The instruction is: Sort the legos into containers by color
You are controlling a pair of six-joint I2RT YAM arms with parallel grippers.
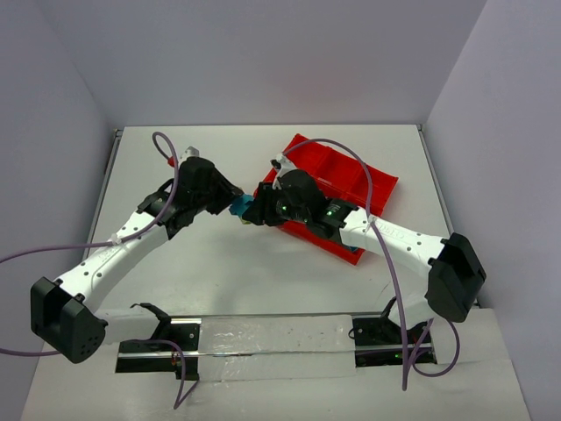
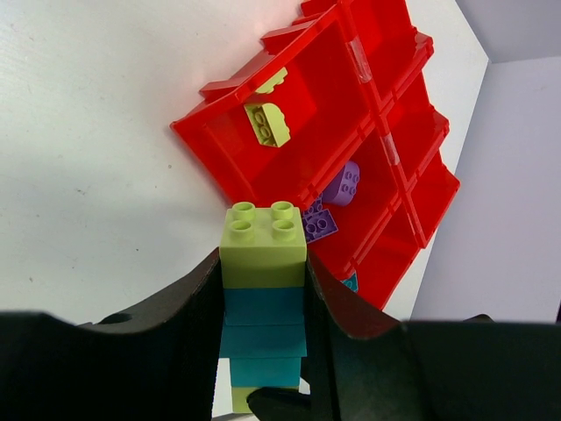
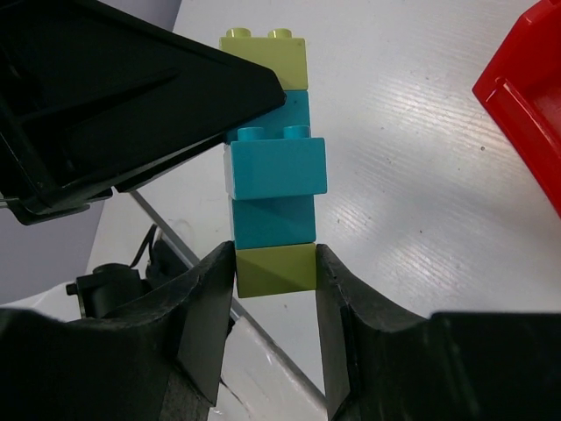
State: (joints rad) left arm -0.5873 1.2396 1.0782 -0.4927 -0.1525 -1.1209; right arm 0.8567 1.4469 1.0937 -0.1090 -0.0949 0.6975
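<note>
With left gripper [image 2: 263, 303] and right gripper [image 3: 276, 263] each pinching one brick stack [image 3: 272, 167] between its jaws, a crooked pull could fling bricks loose.

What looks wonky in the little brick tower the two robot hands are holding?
One teal brick in the middle of the lime-and-teal plastic brick stack sits shifted out of line, its studs showing. The left gripper and right gripper each clamp one end.
</note>
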